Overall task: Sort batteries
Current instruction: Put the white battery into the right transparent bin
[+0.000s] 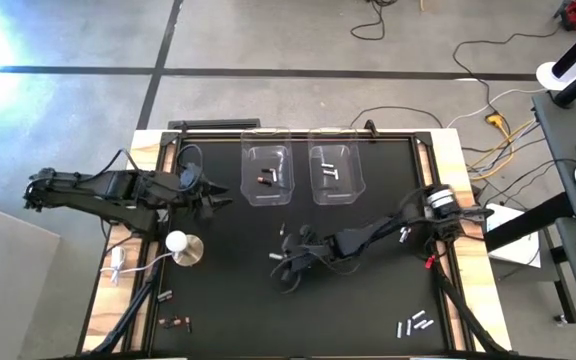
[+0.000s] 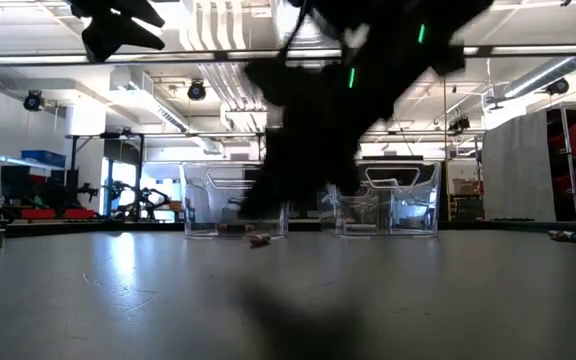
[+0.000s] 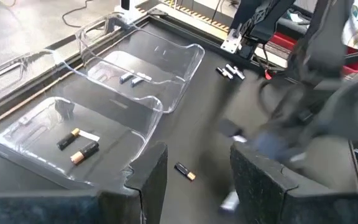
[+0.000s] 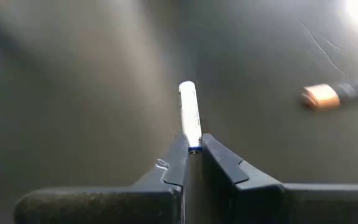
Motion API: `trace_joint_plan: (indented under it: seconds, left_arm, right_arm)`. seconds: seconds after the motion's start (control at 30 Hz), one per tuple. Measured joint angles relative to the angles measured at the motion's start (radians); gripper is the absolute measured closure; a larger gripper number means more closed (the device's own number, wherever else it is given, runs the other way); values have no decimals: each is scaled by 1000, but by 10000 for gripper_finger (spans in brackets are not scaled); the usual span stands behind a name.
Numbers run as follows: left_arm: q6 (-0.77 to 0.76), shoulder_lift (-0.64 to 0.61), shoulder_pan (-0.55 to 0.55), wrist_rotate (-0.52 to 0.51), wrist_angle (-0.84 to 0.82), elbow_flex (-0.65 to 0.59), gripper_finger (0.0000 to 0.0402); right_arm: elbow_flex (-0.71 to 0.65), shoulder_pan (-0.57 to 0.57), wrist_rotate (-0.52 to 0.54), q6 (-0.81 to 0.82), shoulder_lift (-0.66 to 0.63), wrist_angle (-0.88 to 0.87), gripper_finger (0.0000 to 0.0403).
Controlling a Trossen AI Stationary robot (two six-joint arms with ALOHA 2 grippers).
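My right gripper (image 4: 193, 142) is at the middle of the dark mat (image 1: 286, 268) and is shut on a silvery-white battery (image 4: 189, 112). A dark copper-tipped battery (image 4: 334, 94) lies on the mat close by, also visible as the dark battery (image 3: 185, 172). My left gripper (image 3: 194, 171) is open and hovers by the left clear bin (image 1: 266, 172), which holds dark batteries (image 3: 78, 146). The right clear bin (image 1: 333, 172) holds silvery batteries (image 3: 135, 78). More batteries lie at the mat's near right (image 1: 416, 324) and near left (image 1: 173, 320). My right gripper pinches the silvery-white battery by its blue-ringed end (image 4: 194, 148) between the tips of its two fingers. The battery lies along the fingers and sticks out straight beyond them. The low view shows the gripper (image 2: 308, 190) above the mat.
A white round-based knob (image 1: 181, 243) stands on the mat's left side with a white cable beside it. A small red object (image 1: 430, 262) lies by the right edge. Both bins stand at the far edge. My right arm reaches over the mat between the bins and the near batteries.
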Motion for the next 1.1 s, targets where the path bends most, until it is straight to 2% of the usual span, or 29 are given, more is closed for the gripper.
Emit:
trace_joint_plan:
  seconds: [0.07,0.2,0.3,0.4,0.5,0.57,0.67,0.87,0.93,1.1]
  left_arm:
    - [9,0,0,0,-3,2,247]
    - [27,1,0,-1,-4,2,247]
    - [29,1,0,-6,-4,2,247]
    - [29,1,0,-7,-4,2,247]
    - [25,1,0,-7,-3,2,247]
    - [23,1,0,-8,-3,2,247]
    - [21,1,0,-9,0,2,247]
    - [-22,1,0,-11,2,2,247]
    - [-39,1,0,-11,2,2,247]
    - [-86,1,0,-11,11,2,247]
  right_arm:
    - [2,-13,-17,-27,-90,-16,378]
    - [4,-65,23,-139,-270,-89,379]
    - [4,-113,103,-236,-400,-171,379]
    - [37,-174,190,-296,-504,-355,379]
    - [100,-255,217,-310,-550,-620,380]
    - [136,-316,215,-314,-558,-772,380]
    - [153,-416,172,-348,-557,-890,380]
    - [148,-598,-127,-493,-482,-901,380]
    - [148,-641,-171,-536,-441,-908,380]
    - [148,-711,-196,-608,-328,-906,380]
